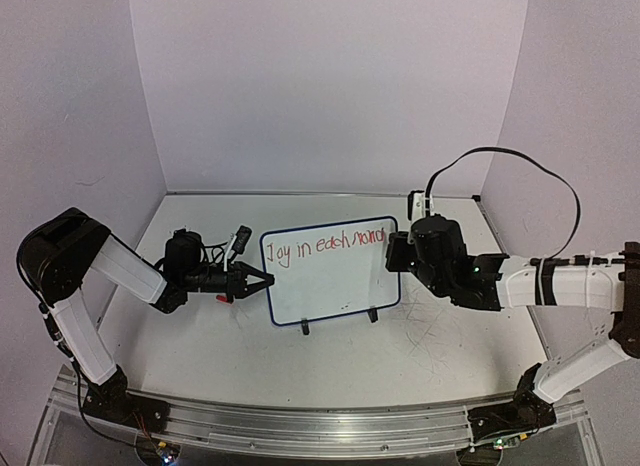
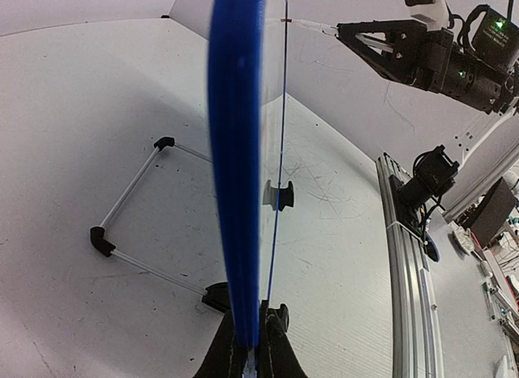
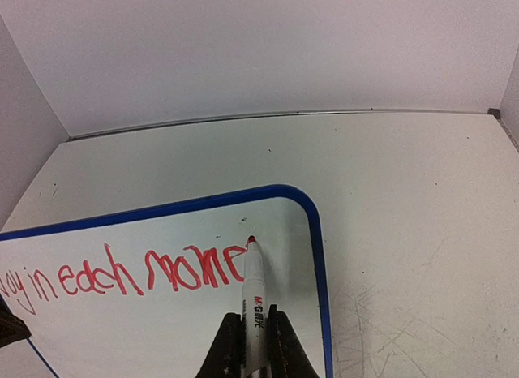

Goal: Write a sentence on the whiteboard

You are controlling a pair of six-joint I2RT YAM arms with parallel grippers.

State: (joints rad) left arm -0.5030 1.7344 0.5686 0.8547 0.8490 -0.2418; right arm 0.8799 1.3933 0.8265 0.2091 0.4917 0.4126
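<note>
Two arms at work. My left gripper (image 1: 262,280) is clamped shut on the whiteboard's (image 1: 335,291) left rim; it stands upright mid-table (image 1: 200,356). My right gripper (image 3: 253,328) is closed around a marker (image 3: 255,279), red tip at the whiteboard's upper right, ending the sentence (image 3: 130,274), which reads "Joy in each mome".

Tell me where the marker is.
In the right wrist view, the marker sits clamped in the right gripper, its red tip at the whiteboard, just past the sentence.

White walls (image 1: 330,86) w/ scuffed white tabletop (image 1: 440,346)
</note>
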